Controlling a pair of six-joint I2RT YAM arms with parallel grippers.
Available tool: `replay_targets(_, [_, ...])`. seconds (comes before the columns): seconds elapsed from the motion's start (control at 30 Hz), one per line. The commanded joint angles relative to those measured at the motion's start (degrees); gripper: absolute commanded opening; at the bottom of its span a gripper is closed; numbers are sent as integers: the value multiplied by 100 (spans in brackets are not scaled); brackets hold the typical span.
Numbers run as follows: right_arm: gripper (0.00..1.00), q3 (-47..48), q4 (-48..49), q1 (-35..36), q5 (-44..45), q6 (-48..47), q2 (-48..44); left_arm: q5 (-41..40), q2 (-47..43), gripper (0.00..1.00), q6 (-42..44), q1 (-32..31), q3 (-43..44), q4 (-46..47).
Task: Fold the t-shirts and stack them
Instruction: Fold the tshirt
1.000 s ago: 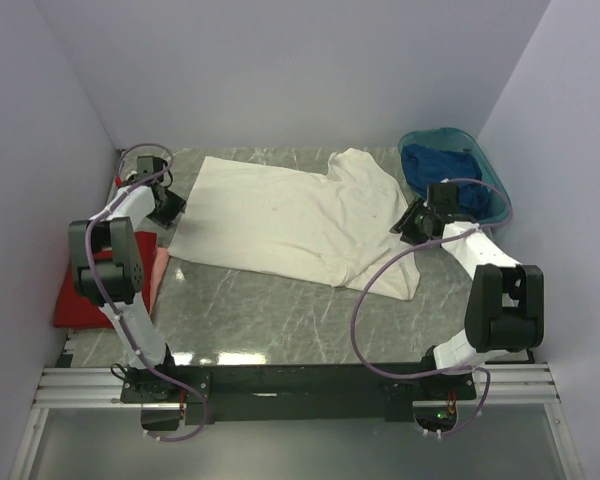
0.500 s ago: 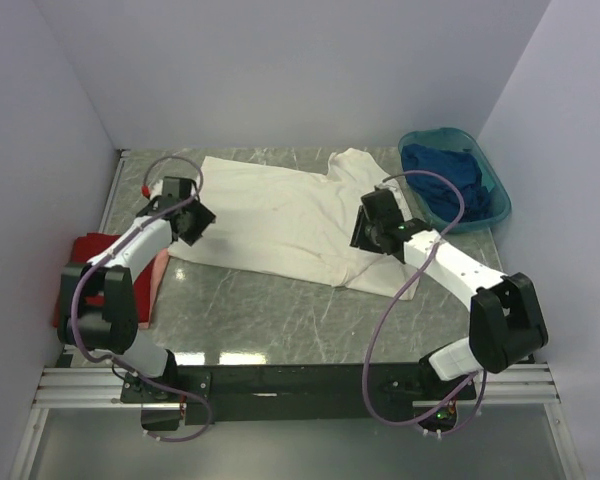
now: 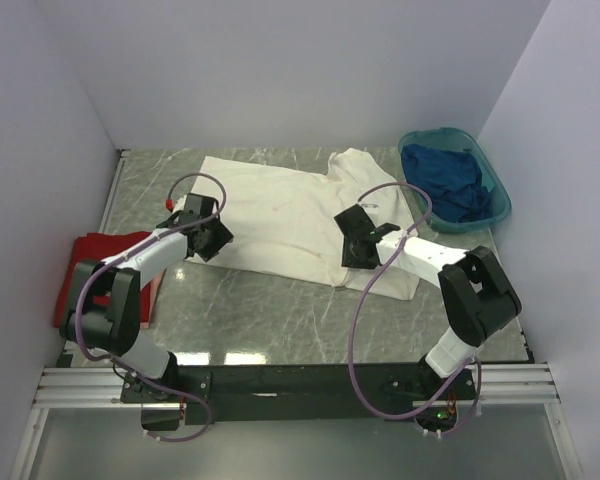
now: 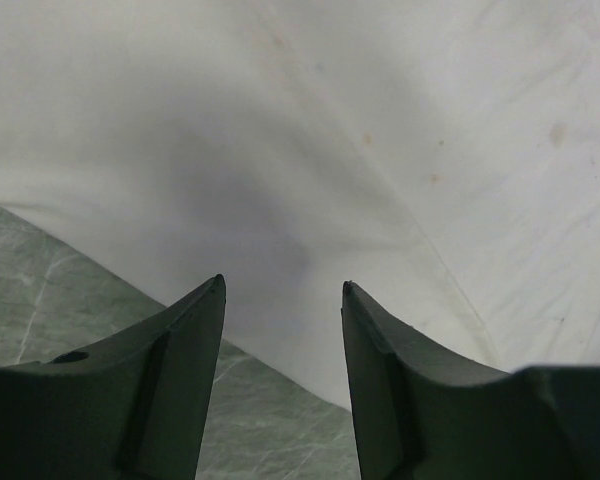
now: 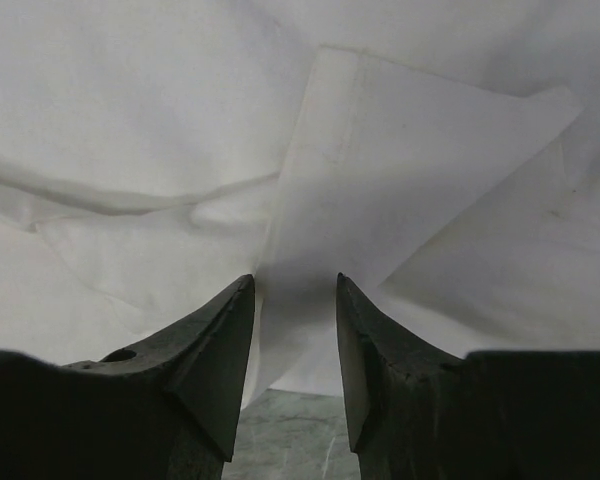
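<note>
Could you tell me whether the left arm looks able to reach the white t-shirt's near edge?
Probably yes: its open tool sits right over the white t-shirt hem, with nothing between.

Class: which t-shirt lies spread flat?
The cream-white cotton t-shirt; the red t-shirt sits compact at left, the dark blue t-shirt is bunched in the teal plastic basin.

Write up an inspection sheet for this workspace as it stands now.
Surface: grey marbled table, glossy.
Job's things: cream-white t-shirt spread flat mid-table; red t-shirt at the left edge; dark blue t-shirt bunched in the teal basin, far right.
Clutter: nothing seen.
Grippers: left gripper open over the cream shirt's near hem; right gripper open over its folded sleeve.
Cables: purple cables loop off both arms, the right one passing over the shirt.
Surroundings: plain pale walls; metal rail at the near edge.
</note>
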Motion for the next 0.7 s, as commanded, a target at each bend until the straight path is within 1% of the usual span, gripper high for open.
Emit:
replay_targets(0.0, [45,182,-34,53,300,27,28,-124,24,55,41,-50,-125,227])
replay_targets(0.13, [39,86,1,53,247,36,-50,-124,24,55,50,-59,-213,244])
replay_targets(0.17, [32,77,1,44,238,27,-51,-124,24,55,41,-59,-222,244])
replay_targets(0.23, [24,51,10,44,212,36,-77,-124,15,55,59,-59,-230,244])
replay_targets(0.27, [25,50,10,53,160,27,-86,-141,15,55,59,-59,-231,236])
replay_targets(0.37, [31,77,27,53,54,9,-130,-124,15,55,68,-59,-274,279])
replay_targets(0.43, [32,103,45,62,1,9,-191,-124,41,55,76,-59,-283,271])
replay_targets(0.47, [35,121,28,62,-16,9,-191,-124,41,54,77,-59,-283,271])
replay_targets(0.67, [41,252,-34,185,18,-8,-77,-150,41,55,94,-59,-283,244])
